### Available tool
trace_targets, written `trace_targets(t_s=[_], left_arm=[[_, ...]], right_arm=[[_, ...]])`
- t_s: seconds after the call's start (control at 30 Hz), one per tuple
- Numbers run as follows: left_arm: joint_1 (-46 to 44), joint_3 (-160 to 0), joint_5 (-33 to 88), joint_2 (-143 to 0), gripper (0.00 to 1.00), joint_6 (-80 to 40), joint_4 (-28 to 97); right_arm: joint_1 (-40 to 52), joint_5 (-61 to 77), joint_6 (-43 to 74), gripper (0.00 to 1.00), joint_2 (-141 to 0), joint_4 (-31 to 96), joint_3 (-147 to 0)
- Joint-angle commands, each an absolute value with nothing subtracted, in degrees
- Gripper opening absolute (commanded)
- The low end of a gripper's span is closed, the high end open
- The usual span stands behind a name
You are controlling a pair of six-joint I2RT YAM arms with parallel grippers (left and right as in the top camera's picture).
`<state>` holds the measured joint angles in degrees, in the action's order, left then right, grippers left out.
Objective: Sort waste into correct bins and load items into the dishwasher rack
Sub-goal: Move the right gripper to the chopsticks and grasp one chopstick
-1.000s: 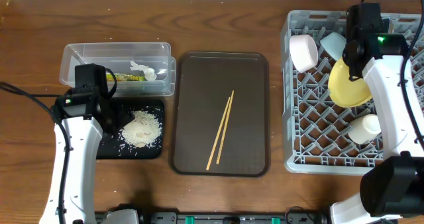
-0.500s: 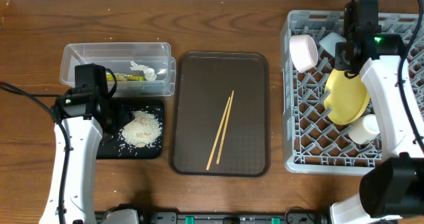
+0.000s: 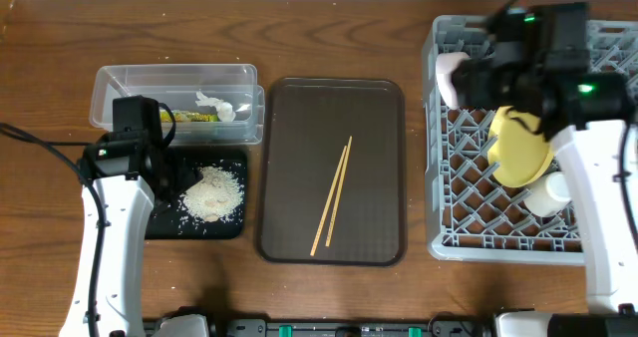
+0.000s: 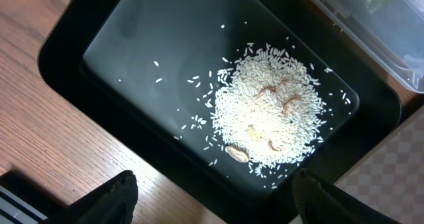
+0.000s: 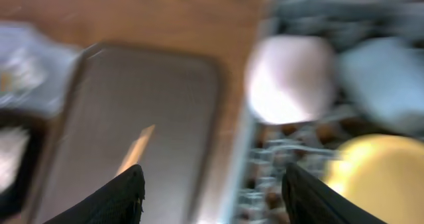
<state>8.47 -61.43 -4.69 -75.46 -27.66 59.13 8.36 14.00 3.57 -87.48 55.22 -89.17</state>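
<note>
The grey dishwasher rack (image 3: 478,227) holds the yellow plate (image 3: 520,150) leaning on its pegs, the pale pink bowl (image 5: 290,78), the light blue bowl (image 5: 384,75) and the whitish cup (image 3: 550,192). My right gripper (image 5: 215,201) hangs open and empty over the rack's left edge, the view blurred by motion. Two wooden chopsticks (image 3: 334,192) lie on the brown tray (image 3: 299,128). The clear tub (image 3: 130,83) contains the green-yellow wrapper (image 3: 194,116) and white tissue (image 3: 219,106). Rice scraps (image 4: 268,121) are piled in the black tray (image 4: 132,45). My left gripper (image 4: 212,204) is open above that tray's near edge.
The wooden table (image 3: 329,28) shows around everything. The brown tray sits between the two bins on the left and the rack on the right. The clear tub's edge (image 4: 371,32) borders the black tray.
The right gripper opened and let go of the yellow plate, which now rests in the rack. The right arm then swung left toward the brown tray. The left arm has not moved.
</note>
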Motion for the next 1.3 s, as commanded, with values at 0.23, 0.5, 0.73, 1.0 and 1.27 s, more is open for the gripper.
trace_targets(t_s=[0.23, 0.5, 0.73, 1.0, 1.27], left_arm=[[8.7, -61.7, -5.0, -75.0, 0.78, -28.2, 59.3], [8.7, -61.7, -5.0, -75.0, 0.78, -28.2, 59.3], [8.7, -61.7, -5.0, -75.0, 0.78, -28.2, 59.3], [8.7, -61.7, -5.0, -75.0, 0.78, -28.2, 59.3], [8.7, -61.7, -5.0, -75.0, 0.78, -28.2, 59.4]], right_arm=[[26.8, 10.5, 15.5, 0.61, -90.0, 51.2, -76.2], [37.2, 7.7, 21.5, 0.60, -96.2, 42.6, -68.6], [41.5, 5.3, 25.0, 0.55, -104.5, 41.1, -68.4], [42.6, 4.5, 30.2, 0.54, -110.6, 40.2, -68.4], [42.8, 2.2, 32.5, 0.50, -112.6, 40.9, -68.4]])
